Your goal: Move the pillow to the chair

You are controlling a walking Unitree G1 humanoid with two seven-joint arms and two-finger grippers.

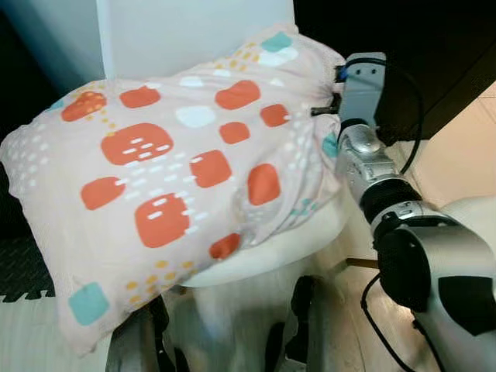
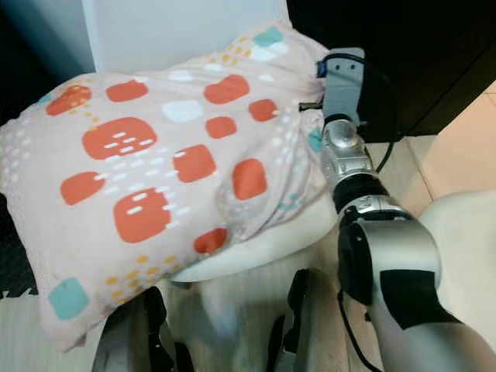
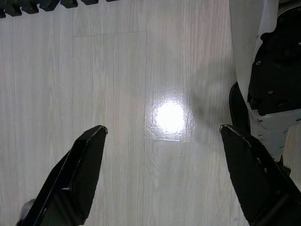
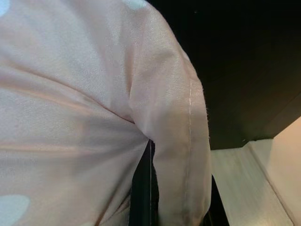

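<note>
No writing or label can be read; pale wood-look floor gleams under a light spot, a black foam mat edges it at nine o'clock, and dark furniture stands at two o'clock. The pillow, pink with orange, white and teal blotches, lies on the white chair, overhanging its seat toward eight o'clock; the right gripper is clenched on pillow cloth at its three o'clock corner; the left gripper hangs spread apart over the floor.
</note>
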